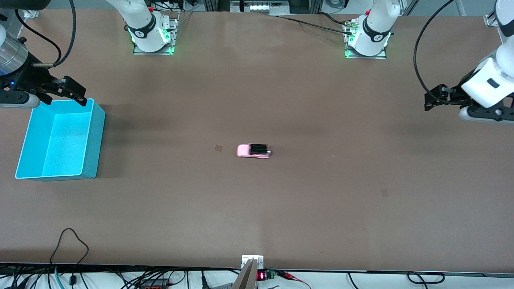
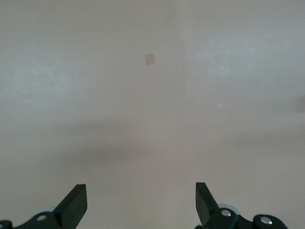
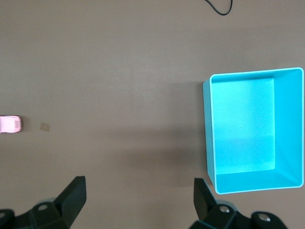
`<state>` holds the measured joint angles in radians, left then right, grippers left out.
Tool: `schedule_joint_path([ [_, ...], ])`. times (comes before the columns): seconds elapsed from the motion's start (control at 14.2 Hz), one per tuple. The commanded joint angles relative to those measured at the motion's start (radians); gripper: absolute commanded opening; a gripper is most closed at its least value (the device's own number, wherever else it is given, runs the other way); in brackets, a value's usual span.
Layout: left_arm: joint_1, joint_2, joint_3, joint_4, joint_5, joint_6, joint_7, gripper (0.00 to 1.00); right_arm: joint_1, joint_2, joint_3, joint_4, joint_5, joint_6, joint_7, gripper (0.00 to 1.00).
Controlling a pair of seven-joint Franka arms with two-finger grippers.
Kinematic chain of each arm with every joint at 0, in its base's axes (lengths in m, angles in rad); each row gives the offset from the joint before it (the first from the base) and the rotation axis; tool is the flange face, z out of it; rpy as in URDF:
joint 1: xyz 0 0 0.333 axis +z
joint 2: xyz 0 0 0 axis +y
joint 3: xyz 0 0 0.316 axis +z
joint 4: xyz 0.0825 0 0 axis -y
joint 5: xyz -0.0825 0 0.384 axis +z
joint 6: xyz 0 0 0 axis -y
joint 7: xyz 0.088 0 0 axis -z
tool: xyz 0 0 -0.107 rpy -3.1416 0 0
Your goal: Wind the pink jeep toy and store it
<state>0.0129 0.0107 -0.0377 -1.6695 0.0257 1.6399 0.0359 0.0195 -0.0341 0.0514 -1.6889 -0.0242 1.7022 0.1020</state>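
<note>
The pink jeep toy, light pink with a black ribbed roof, stands on its wheels near the middle of the brown table. Its pink end also shows at the edge of the right wrist view. My right gripper is open and empty in the air by the cyan bin's edge, at the right arm's end of the table; its fingers frame bare table. My left gripper is open and empty in the air over bare table at the left arm's end; its fingers also frame bare table. Both are well away from the jeep.
An empty cyan bin stands at the right arm's end of the table and shows in the right wrist view. A small tape mark lies beside the jeep. Another mark lies nearer the front camera. A black cable loops at the front edge.
</note>
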Motion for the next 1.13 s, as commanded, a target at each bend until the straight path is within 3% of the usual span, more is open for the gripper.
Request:
schedule_joint_path([
  [0.0,-0.005,-0.015,0.018,-0.022,-0.033,0.003,-0.017,1.0,-0.006,-0.012,0.001,-0.009,0.007,-0.003,-0.018,1.0],
  [1.06,-0.011,-0.014,-0.004,-0.007,-0.036,-0.009,-0.016,1.0,-0.003,0.036,-0.007,-0.012,0.006,-0.021,-0.08,1.0],
])
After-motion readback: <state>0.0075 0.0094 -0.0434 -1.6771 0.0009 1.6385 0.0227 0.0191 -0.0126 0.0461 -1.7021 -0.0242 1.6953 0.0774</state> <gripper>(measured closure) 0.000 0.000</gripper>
